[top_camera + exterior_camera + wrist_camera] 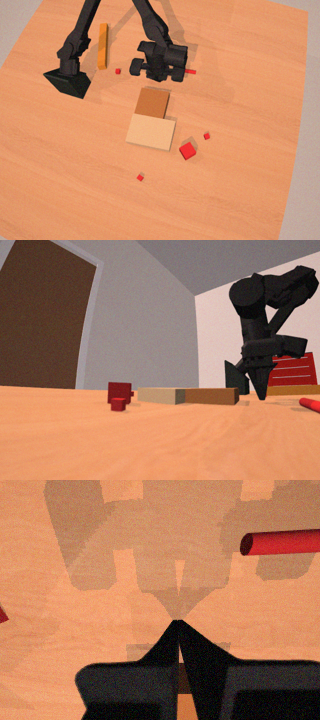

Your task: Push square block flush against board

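The brown square block (152, 102) (210, 395) lies flat with one whole side against a long side of the pale board (151, 132) (158, 395). Their left edges look even in the top view; the board extends further right than the block. No gap shows between them in either the top or the exterior view. My gripper (261, 398) (177, 624) is shut and empty. It stands beyond the block's far side, away from the board, low near the table and apart from the block. In the wrist view the fingers hide most of the block.
A red rod (190, 71) (310, 404) (282, 542) lies beside my gripper. A dark wedge-ended arm (68, 83) (233, 380), an orange bar (102, 46) and a small red cube (117, 71) are to the left. A larger red cube (187, 150) lies right of the board, with small cubes nearby.
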Controlling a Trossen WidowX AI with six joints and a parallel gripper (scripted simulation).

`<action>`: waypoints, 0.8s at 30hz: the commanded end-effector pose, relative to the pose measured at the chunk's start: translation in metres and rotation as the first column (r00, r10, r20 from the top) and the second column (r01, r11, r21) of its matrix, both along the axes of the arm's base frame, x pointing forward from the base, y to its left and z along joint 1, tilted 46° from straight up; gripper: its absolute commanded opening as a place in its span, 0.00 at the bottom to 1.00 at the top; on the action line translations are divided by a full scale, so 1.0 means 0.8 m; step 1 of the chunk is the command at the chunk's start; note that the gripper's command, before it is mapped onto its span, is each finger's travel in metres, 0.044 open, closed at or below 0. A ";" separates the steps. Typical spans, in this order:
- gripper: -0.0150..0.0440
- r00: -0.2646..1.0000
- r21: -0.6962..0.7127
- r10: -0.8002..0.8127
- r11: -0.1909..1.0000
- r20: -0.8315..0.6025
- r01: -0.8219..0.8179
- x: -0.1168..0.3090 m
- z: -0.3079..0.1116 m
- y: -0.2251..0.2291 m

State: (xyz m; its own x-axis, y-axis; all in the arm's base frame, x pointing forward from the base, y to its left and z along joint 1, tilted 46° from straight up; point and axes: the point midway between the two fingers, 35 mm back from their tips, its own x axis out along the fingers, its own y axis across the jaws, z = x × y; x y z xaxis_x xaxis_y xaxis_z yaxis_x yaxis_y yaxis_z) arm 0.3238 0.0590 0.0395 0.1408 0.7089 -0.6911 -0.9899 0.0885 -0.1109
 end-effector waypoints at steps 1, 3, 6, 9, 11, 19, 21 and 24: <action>0.25 1.000 0.002 -0.004 1.000 -0.007 0.004 -0.002 0.006 0.006; 0.25 1.000 0.002 -0.004 1.000 -0.007 0.004 -0.002 0.008 0.009; 0.25 1.000 -0.001 0.000 1.000 -0.001 0.000 -0.001 0.013 -0.003; 0.25 1.000 0.000 -0.003 1.000 -0.006 0.003 -0.008 0.045 -0.036; 0.25 1.000 0.001 -0.003 1.000 -0.007 0.003 -0.010 0.053 -0.043; 0.25 0.995 0.010 -0.073 0.997 -0.065 0.073 -0.001 0.046 -0.048; 0.25 0.986 0.015 -0.118 0.993 -0.114 0.121 0.005 0.043 -0.053; 0.25 0.965 0.017 -0.185 0.981 -0.187 0.191 0.014 0.038 -0.061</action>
